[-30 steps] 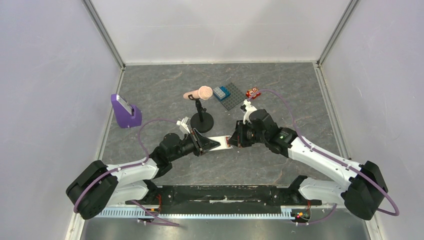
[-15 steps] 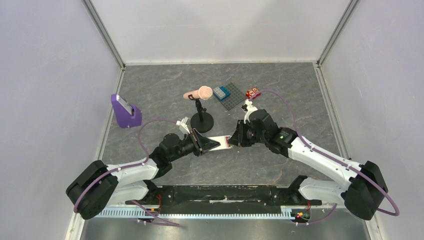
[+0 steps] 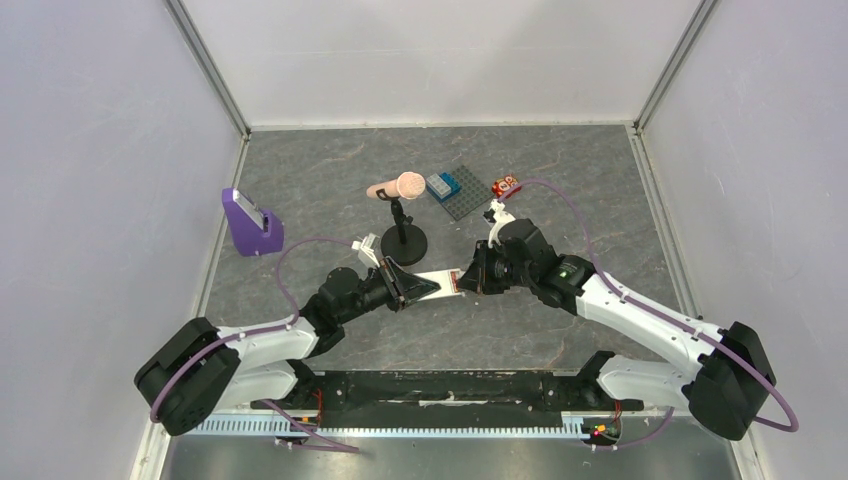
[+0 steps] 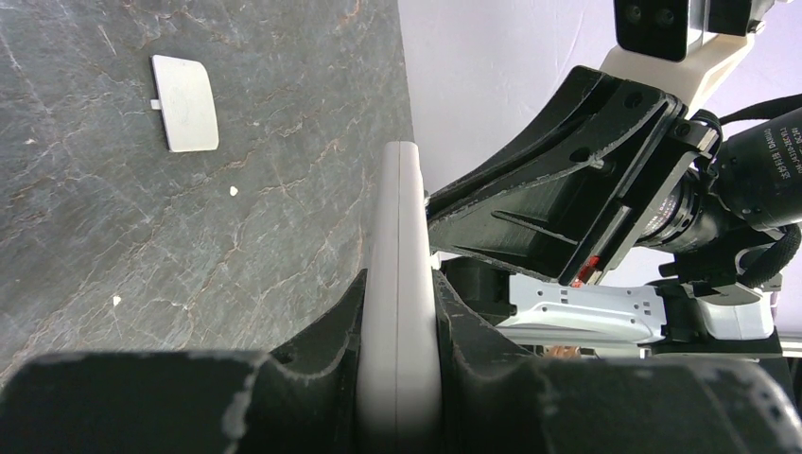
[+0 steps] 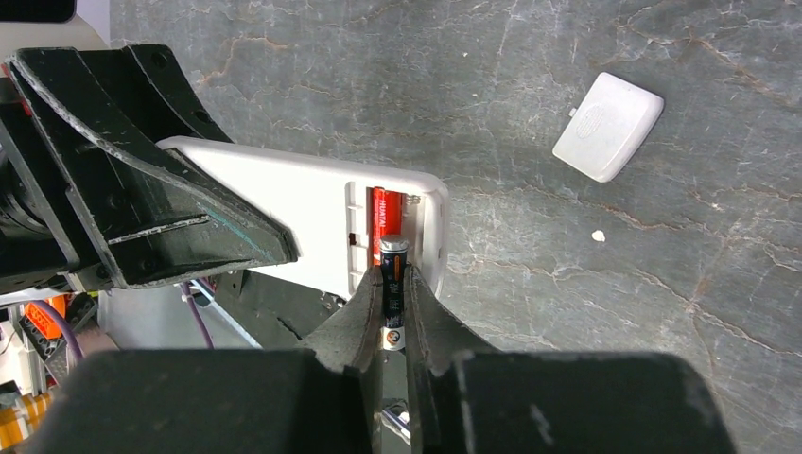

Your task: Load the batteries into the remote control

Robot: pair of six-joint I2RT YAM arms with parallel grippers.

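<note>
Left jaws pinch remote control (image 5: 312, 203) above worktop (image 3: 450, 345) centre, bay (image 5: 409, 216) open; red battery (image 5: 383, 213) already in. Right jaws pinch black battery (image 5: 393, 284) at bay edge, prob. over empty slot. Next: tilt & press it down

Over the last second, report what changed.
The right claw, gripping the black battery, closed slightly further. No pickup or release is visible. The left claw still clamps the remote. The red battery and cover stayed put.
</note>
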